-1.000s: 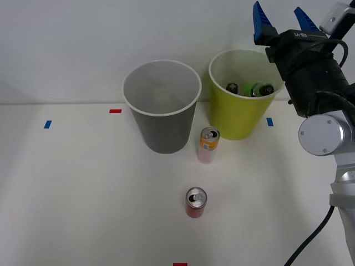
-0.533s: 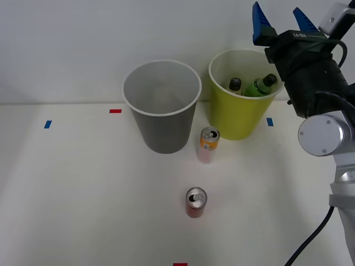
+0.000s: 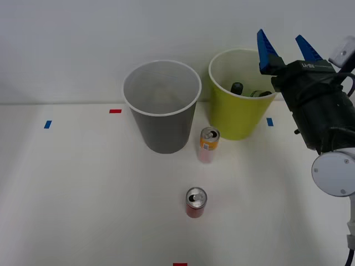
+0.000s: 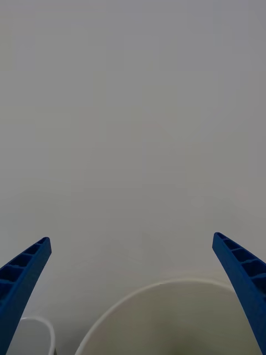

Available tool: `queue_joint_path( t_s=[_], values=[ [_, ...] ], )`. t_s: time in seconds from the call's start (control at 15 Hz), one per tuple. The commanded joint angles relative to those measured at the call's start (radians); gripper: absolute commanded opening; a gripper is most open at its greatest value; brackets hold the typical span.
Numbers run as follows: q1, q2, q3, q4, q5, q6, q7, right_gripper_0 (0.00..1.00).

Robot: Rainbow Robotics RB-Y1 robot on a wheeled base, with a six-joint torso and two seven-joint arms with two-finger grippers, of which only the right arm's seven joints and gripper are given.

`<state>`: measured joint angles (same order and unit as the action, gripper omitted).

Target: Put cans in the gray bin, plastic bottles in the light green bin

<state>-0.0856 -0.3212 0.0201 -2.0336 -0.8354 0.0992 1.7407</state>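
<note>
The right gripper (image 3: 285, 43) hangs just above the right side of the green bin's (image 3: 233, 119) rim, its two blue ribbed fingers (image 3: 267, 49) spread wide apart and pointing up and away from the robot, with nothing between them. In the wrist view the same fingers (image 4: 22, 277) sit far apart at the two corners, and between them the green bin's cream rim (image 4: 166, 285) curves against the plain wall; a sliver of the gray bin's pale rim (image 4: 39, 324) shows beside it.

Inside the green bin lie the bottles (image 3: 247, 90): one black cap (image 3: 237, 87) is plain to see, and next to it a bit of green label and another dark cap near the gripper's body. How they lie deeper in the bin is hidden by its wall.

The gray bin (image 3: 162, 124) stands just left of the green bin, close but apart.

The orange can (image 3: 208, 145) stands upright on the table (image 3: 83, 188), just in front of the gap between the two bins, nearer the green bin's foot. The red can (image 3: 195, 202) stands upright too, further in front of the green bin toward the robot, well apart from it and a little left of the orange can.
</note>
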Motion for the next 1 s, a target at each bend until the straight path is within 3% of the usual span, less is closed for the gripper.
queue_joint_path(
  t_s=[0.07,0.27,0.6,0.8,1.0],
  values=[
    [0.113,0.001,0.023,-0.076,0.015,-0.007,0.006,1.0],
    [0.248,0.001,0.077,-0.12,0.039,-0.076,0.019,1.0],
    [0.504,-0.047,0.248,-0.12,0.098,-0.44,0.074,1.0],
    [0.662,-0.087,0.296,-0.12,0.179,-0.593,0.099,1.0],
    [0.817,-0.082,0.296,-0.119,0.285,-0.654,0.094,1.0]
  ],
)
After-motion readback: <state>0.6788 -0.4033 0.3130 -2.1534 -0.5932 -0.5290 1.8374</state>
